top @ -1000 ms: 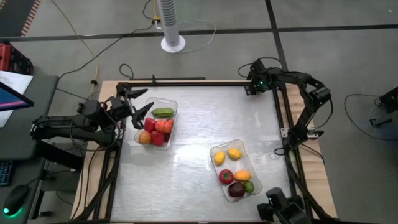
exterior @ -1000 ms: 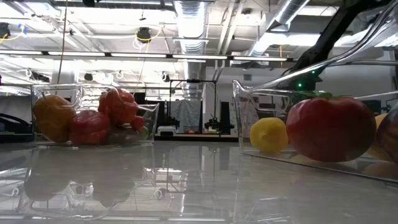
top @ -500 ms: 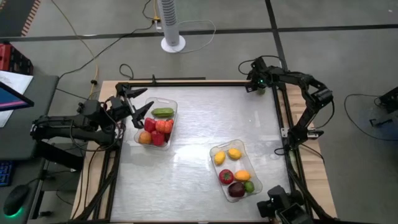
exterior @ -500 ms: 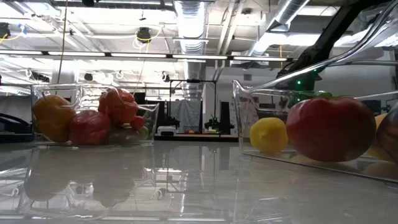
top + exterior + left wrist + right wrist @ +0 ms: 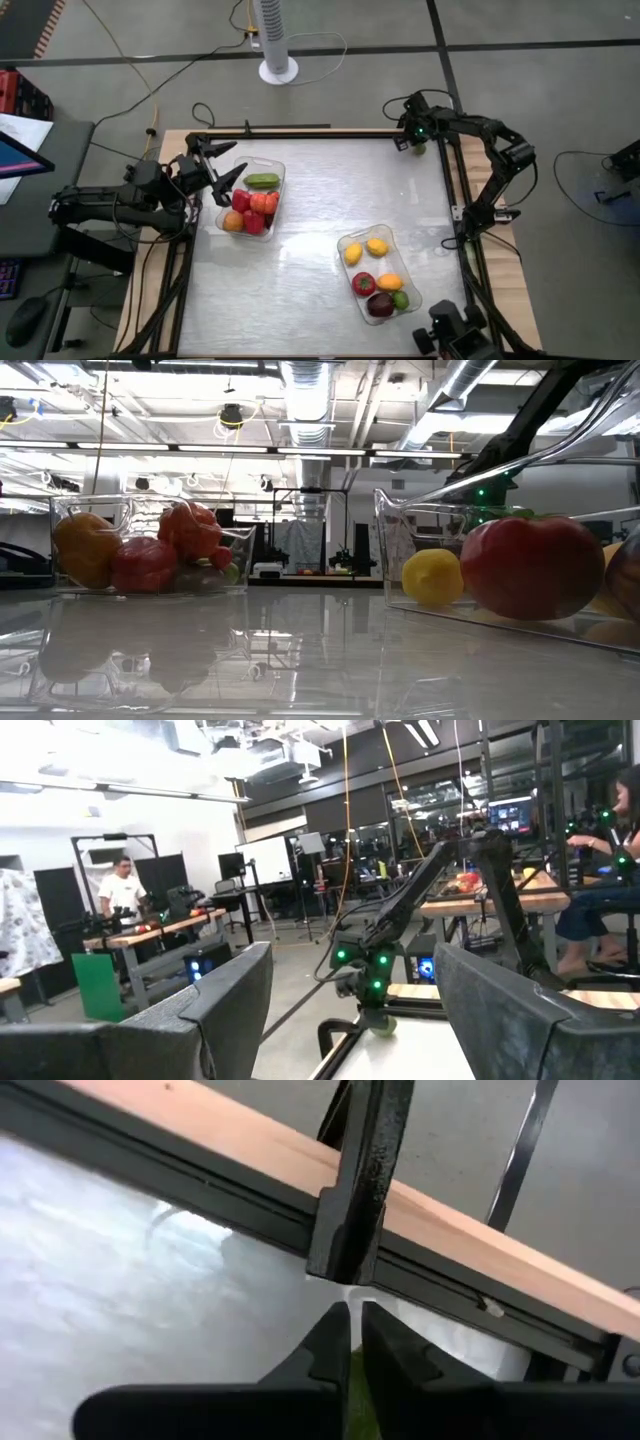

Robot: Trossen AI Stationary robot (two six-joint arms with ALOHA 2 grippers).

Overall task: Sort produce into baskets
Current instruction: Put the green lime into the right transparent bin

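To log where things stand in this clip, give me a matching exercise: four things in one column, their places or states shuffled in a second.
1. long green toy vegetable
2. dark maroon toy fruit
3. left gripper
4. right gripper

A. at the far right corner of the table, shut on a small green piece
B. in the clear plastic tray with yellow fruits
C. open, high above the table
D. in the clear plastic tray with red fruits

Pairs: 1-D, 2-B, 3-C, 4-A
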